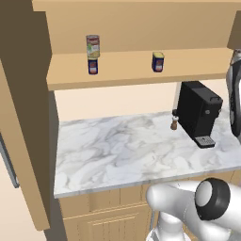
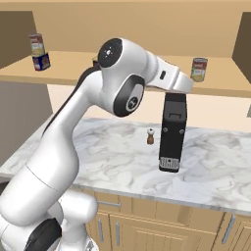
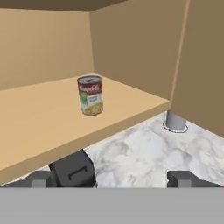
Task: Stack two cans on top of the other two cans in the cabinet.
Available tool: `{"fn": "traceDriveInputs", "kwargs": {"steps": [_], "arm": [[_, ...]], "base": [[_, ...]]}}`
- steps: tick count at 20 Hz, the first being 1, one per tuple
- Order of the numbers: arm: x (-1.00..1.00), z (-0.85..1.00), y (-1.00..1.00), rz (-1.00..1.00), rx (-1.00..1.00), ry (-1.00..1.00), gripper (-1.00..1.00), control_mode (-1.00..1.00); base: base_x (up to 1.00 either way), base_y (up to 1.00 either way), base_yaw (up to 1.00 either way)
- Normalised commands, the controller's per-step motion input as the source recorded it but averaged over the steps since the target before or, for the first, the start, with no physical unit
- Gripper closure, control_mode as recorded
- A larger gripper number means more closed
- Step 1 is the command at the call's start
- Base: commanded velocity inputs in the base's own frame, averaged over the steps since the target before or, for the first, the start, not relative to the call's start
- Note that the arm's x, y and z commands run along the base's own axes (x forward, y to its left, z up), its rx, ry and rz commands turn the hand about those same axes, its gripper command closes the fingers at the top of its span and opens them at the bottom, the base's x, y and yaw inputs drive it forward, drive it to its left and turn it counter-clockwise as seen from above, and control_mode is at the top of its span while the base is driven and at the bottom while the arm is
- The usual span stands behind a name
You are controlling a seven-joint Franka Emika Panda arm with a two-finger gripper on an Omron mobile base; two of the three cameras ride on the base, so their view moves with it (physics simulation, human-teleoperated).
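Note:
In the cabinet [image 1: 127, 74], one tall red-and-white can [image 1: 92, 46] stands on a short dark blue can [image 1: 92, 66] at the shelf's left. A second blue can [image 1: 158, 61] stands alone mid-shelf. The other tall can [image 2: 199, 69] stands by itself further right on the shelf. In the hand view that tall can [image 3: 90, 95] is upright on the shelf [image 3: 43, 122], ahead of and above my gripper [image 3: 112, 179]. The fingertips [image 3: 41, 179] are wide apart with nothing between them, so the gripper is open and well short of the can.
A black coffee machine [image 1: 200, 113] stands on the marble counter [image 1: 117, 150] under the shelf, with a small brown grinder [image 1: 174, 123] beside it. The machine's top [image 3: 74, 168] lies just below my hand. The cabinet's side wall [image 3: 201, 65] rises to the right of the can.

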Motion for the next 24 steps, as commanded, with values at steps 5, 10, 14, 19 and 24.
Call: {"fn": "traceDriveInputs", "kwargs": {"steps": [5, 10, 14, 19, 24], "arm": [[0.21, 0.0, -0.01, 0.05, -0.04, 0.0, -1.0, -1.0], [0.36, 0.0, -0.01, 0.07, 0.0, 0.0, -1.0, -1.0], [0.37, -0.04, -0.18, 0.1, 0.0, 0.0, -1.0, -1.0], [0.32, -0.07, -0.22, 0.1, -0.01, 0.0, -1.0, -1.0], [0.21, -0.07, -0.16, 0.06, -0.02, 0.0, -1.0, -1.0]], "base": [[0.0, 0.0, 0.0], [0.0, 0.0, 0.0], [0.0, 0.0, 0.0], [0.0, 0.0, 0.0], [0.0, 0.0, 0.0]]}}
